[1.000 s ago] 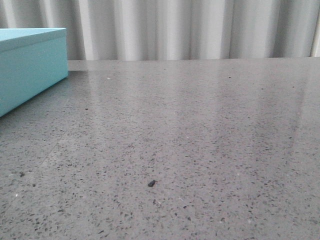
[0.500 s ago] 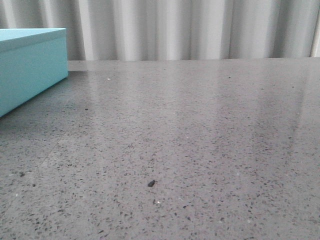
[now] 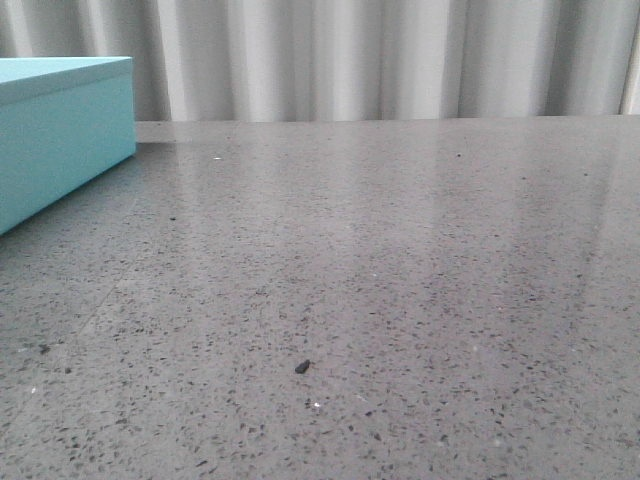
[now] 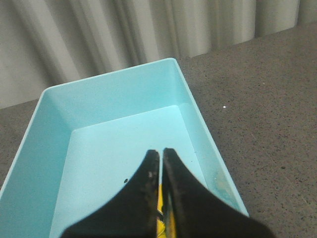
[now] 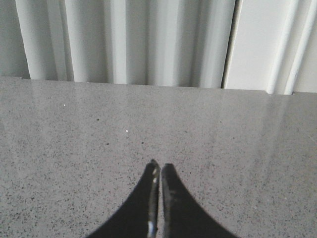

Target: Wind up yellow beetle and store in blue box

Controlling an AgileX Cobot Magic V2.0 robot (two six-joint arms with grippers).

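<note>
Left end effector (image 4: 160, 154) pinching glossy yellow beetle (image 4: 159, 222) over lidless matte blue box (image 4: 106, 99); right end effector (image 5: 159, 169) pressed together.

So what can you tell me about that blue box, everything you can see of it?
The blue box is a light turquoise rectangular container with plain, matte-looking walls. The left wrist view shows it open, with no lid on it and almost nothing on its floor but a tiny dark speck. It sits flat on the speckled grey table, at the far left in the front view, near the pleated curtain. The left gripper hangs over its inside, jaws nearly together, a sliver of yellow between them further back.
</note>
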